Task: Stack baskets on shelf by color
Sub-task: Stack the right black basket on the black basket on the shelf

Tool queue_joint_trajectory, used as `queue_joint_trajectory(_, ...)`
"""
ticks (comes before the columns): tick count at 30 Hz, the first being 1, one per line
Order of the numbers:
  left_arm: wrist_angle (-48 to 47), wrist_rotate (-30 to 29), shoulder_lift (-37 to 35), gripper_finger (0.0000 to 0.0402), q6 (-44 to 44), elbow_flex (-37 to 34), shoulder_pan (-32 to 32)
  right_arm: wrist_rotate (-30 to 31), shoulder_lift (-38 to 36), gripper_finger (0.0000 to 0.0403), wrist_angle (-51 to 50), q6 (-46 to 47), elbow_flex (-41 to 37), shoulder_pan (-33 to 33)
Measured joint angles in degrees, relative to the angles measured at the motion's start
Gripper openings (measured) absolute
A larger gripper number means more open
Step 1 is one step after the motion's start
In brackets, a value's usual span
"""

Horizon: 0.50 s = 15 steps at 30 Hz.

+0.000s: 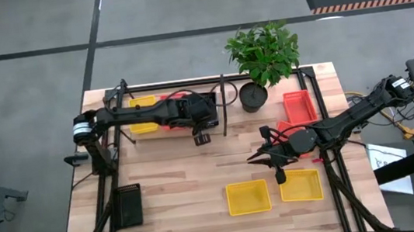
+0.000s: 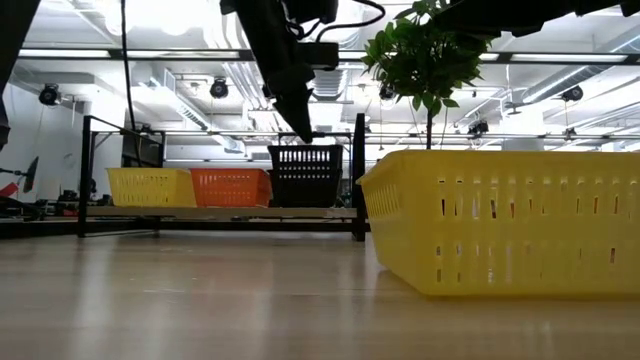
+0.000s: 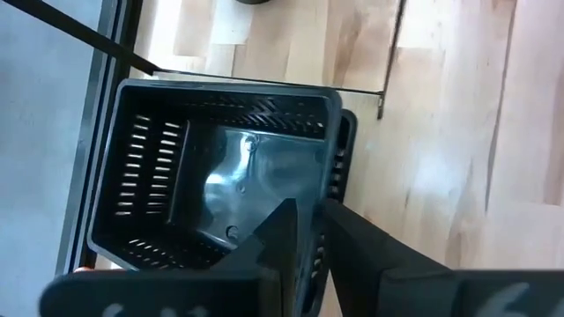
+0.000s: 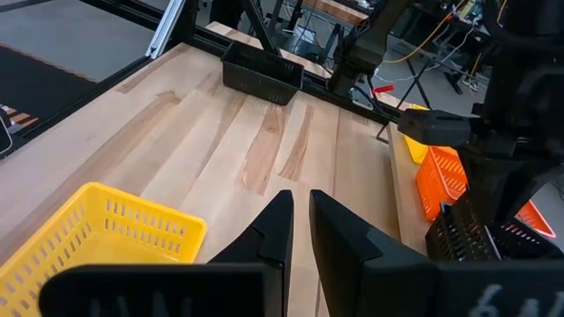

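On the shelf (image 2: 220, 212) at the table's far left stand a yellow basket (image 2: 150, 187), a red-orange basket (image 2: 230, 187) and a black basket (image 2: 305, 175), side by side. My left gripper (image 3: 308, 220) reaches down from above and is shut on the black basket (image 3: 220, 176). My right gripper (image 4: 300, 216) hovers shut and empty over the table's right side, just beyond two yellow baskets (image 1: 247, 197) (image 1: 301, 185). Another black basket (image 1: 129, 205) rests on the tabletop near left. My left gripper pinches one side wall of the black basket at its rim (image 3: 328, 180), one finger inside the basket and one outside. The fingers come from above, pointing down. The basket stays upright at shelf height; I cannot tell whether its bottom rests on the board.
A potted plant (image 1: 261, 55) stands at the far edge between the shelf sections. Red-orange baskets (image 1: 300, 108) lie in the right shelf section. Thin black rods (image 1: 223, 106) frame the shelf. Bare wood (image 1: 182, 173) stretches across the table's middle.
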Motion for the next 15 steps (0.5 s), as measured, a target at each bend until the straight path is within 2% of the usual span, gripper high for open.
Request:
queue_joint_trajectory(8,0.3,-0.9,-0.3,0.0042,-0.2,0.0,-0.8,0.0,0.0,0.0034,0.0,-0.1,0.0,0.0)
queue_joint_trajectory(15,5.6,-2.3,-0.2,0.0042,-0.2,-2.3,-0.7,0.0,0.0,0.0034,-0.1,-0.2,0.0,0.0)
